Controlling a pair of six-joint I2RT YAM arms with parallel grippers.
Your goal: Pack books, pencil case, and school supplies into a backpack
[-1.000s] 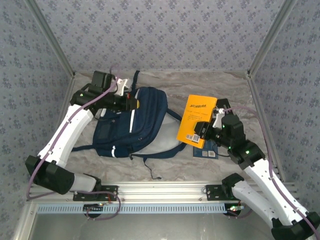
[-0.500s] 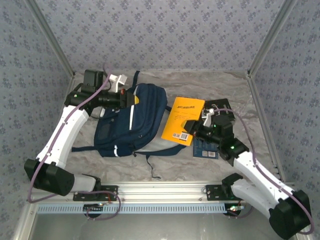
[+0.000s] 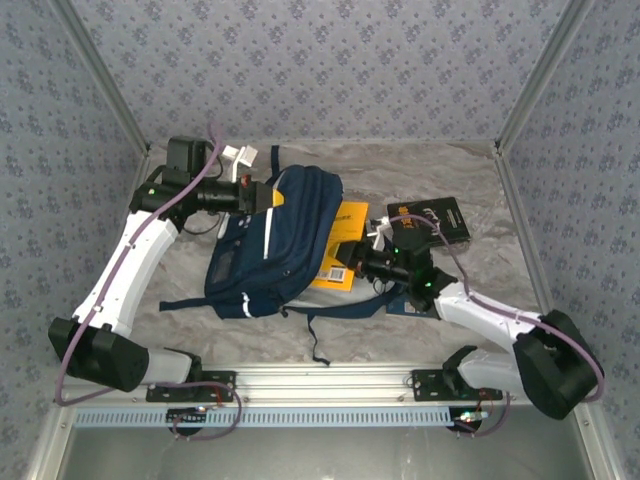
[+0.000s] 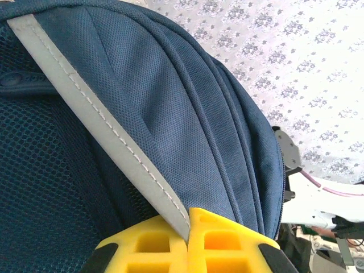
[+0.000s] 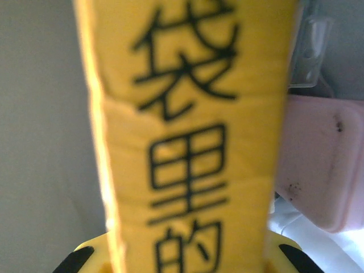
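most of the middle of the grey marbled counter (image 3: 455,170) is covered by the navy backpack (image 3: 285,235), which lies slanted with its top toward the far left and its loose straps (image 3: 312,338) trailing toward the near edge. from the left wrist camera i get the backpack (image 4: 187,114) close up, ribbed navy fabric with a white reflective stripe (image 4: 102,125) running down across it.

next in size is the orange book (image 3: 345,228), lying against the backpack's right side. its left edge is hidden by the navy fabric, and i cannot tell whether it is inside the opening or only tucked under the flap. on the right wrist camera the orange book (image 5: 193,142) stands upright between the finger pads, black characters down its face, rather blurred.

a black book with yellow lettering (image 3: 432,217) lies flat to the right of the backpack, well apart from it.

my left pincer (image 3: 268,196) sits at the backpack's top edge; its yellow pads (image 4: 148,244) are closed together on the lower end of the reflective stripe, so the left pincer (image 4: 187,244) is clamped on the backpack.

my right pincer (image 3: 358,262) is just right of the backpack, and the right pincer (image 5: 187,261) is clamped on the orange book.
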